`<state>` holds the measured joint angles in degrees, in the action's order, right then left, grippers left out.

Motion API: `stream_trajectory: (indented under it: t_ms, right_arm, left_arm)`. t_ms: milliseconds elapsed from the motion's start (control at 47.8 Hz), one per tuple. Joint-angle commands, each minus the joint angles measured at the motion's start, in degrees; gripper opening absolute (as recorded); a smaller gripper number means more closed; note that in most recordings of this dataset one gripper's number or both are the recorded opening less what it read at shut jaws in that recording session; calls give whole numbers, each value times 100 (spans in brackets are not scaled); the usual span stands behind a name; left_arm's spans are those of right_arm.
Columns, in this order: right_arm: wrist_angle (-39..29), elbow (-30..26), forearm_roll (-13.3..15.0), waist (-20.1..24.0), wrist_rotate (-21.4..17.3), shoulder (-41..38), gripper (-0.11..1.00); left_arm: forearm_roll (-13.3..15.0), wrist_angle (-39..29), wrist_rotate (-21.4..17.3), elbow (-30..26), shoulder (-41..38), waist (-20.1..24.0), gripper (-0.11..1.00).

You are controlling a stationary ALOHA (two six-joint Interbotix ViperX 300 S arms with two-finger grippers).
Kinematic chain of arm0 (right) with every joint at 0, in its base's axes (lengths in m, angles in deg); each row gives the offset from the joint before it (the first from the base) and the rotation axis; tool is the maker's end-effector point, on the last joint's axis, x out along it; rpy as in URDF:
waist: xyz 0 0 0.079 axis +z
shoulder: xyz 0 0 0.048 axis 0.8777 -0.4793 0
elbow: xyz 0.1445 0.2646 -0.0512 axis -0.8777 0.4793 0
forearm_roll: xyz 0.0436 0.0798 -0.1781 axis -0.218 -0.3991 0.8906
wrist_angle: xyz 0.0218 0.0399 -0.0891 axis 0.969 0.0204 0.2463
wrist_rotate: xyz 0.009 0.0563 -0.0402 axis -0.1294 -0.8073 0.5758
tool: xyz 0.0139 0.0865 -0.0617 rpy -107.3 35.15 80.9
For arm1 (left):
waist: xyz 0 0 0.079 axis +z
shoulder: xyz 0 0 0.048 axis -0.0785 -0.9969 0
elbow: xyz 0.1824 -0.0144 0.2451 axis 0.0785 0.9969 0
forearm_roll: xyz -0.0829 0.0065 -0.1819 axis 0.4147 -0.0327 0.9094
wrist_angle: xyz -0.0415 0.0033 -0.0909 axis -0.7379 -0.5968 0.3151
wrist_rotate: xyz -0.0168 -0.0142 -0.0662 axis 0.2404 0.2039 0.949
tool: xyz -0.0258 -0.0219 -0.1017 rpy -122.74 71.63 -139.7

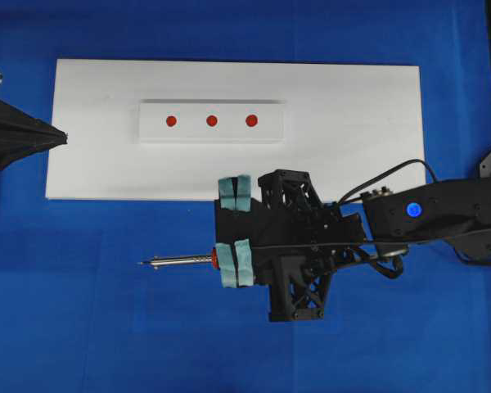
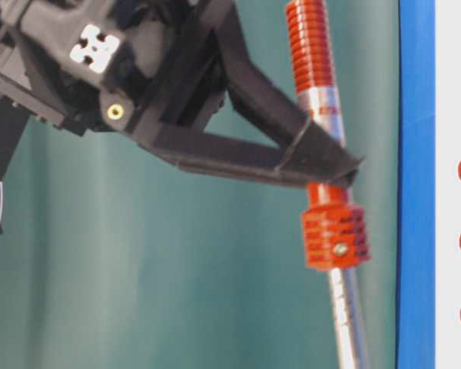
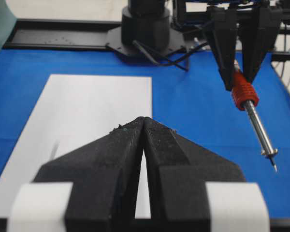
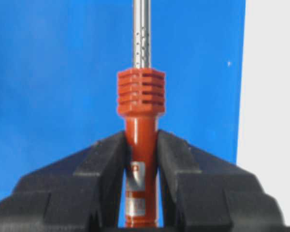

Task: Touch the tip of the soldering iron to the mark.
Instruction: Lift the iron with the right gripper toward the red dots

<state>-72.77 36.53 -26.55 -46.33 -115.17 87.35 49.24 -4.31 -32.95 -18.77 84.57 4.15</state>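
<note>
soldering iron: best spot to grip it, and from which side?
Grip the soldering iron on its smooth red-orange handle just behind the ribbed collar, pads on opposite sides, coming in from above, across its axis. The right gripper holds it exactly so. The collar stops forward slip, and the thin metal shaft and tip stay free to reach a mark.

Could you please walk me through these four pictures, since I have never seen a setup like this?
These show one two-armed robot from four cameras: one overhead, one at table level, and one on each wrist. On the blue table lies a white board carrying a raised white strip with three red marks. The right gripper is clamped on the soldering iron, holding its red handle, with the metal shaft pointing away from the arm. Its tip hangs over the blue surface, beside the board, not at any mark. The left gripper is shut and empty, waiting at the board's far end.
</note>
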Motion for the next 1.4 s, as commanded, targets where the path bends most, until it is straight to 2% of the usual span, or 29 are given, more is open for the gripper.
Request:
stream_trajectory:
  t_ms: [0, 314, 482, 586, 921, 1194, 1382]
  right_arm:
    - [18, -132, 26, 0, -18, 176, 7]
    - [0, -123, 97, -70, 26, 185, 7]
    - [-62, -35, 229, -431, 149, 255, 7]
    - [-79, 26, 290, -729, 369, 308, 7]
    - [-149, 53, 290, -1793, 1512, 334, 7]
    - [-123, 35, 281, -2391, 2021, 334, 7]
    - [-123, 18, 264, -2602, 2206, 334, 7]
  left_arm:
    - [-9, 26, 9, -70, -18, 18, 0]
    - [-9, 26, 18, -70, -18, 18, 0]
    - [-9, 26, 18, -62, -18, 18, 0]
    - [-9, 26, 18, -62, -18, 18, 0]
    - [-9, 26, 26, -53, -18, 18, 0]
    - [-9, 26, 18, -62, -18, 18, 0]
    - [-18, 26, 18, -53, -26, 18, 0]
